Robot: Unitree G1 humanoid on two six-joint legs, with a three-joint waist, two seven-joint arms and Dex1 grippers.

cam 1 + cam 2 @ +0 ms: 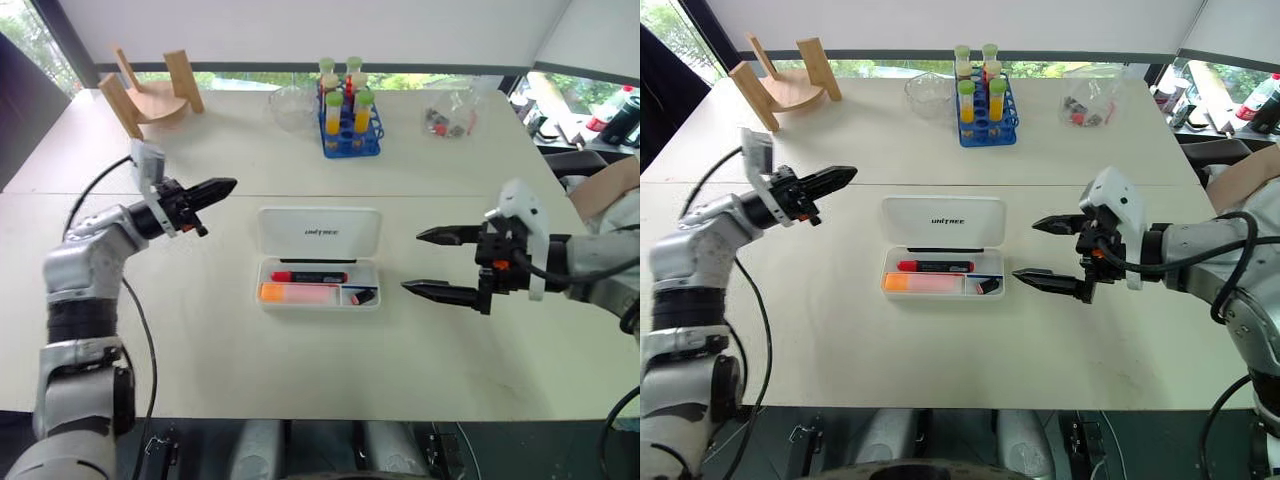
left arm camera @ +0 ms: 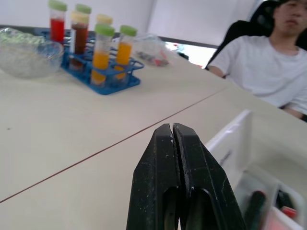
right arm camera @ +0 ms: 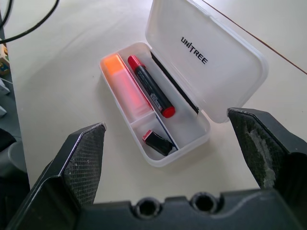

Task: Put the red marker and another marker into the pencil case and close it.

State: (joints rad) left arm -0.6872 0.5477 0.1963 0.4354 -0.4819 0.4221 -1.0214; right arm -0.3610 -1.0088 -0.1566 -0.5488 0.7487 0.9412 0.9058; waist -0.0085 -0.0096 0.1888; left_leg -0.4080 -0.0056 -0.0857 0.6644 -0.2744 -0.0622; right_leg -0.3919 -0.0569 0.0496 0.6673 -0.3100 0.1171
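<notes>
White tabletop [image 1: 200, 350] under a window carries the pencil case [image 1: 318, 233] at centre, lid thrown back flat, with a blue tube rack [image 1: 350, 125], a glass bowl [image 1: 292, 105] and a wooden stand [image 1: 150, 95] along the far edge. From the head camera, the red marker [image 1: 308, 276] lies in the rear channel of the tray and the other marker [image 1: 298, 293], pale pink with an orange cap, lies in the front channel; both are seated, so only closing appears to remain. The left gripper [image 1: 222, 187] hangs clenched and empty, beyond the case's left far corner; the right gripper [image 1: 432, 262] is spread wide and empty, just off the case's right end. In the left wrist view the black fingers [image 2: 163, 182] press together, the lid's edge sits beside them, and a seated person [image 2: 268, 67] is across the table. In the right wrist view a small dark object [image 3: 158, 141], possibly a sharpener or clip, occupies the end compartment. Risks, as judged: the light case is unrestrained, so a one-sided push on the lid may slide or spin it rather than hinge it; a low sweep could catch the tray wall and tip the markers out; the lid may fall without latching.
</notes>
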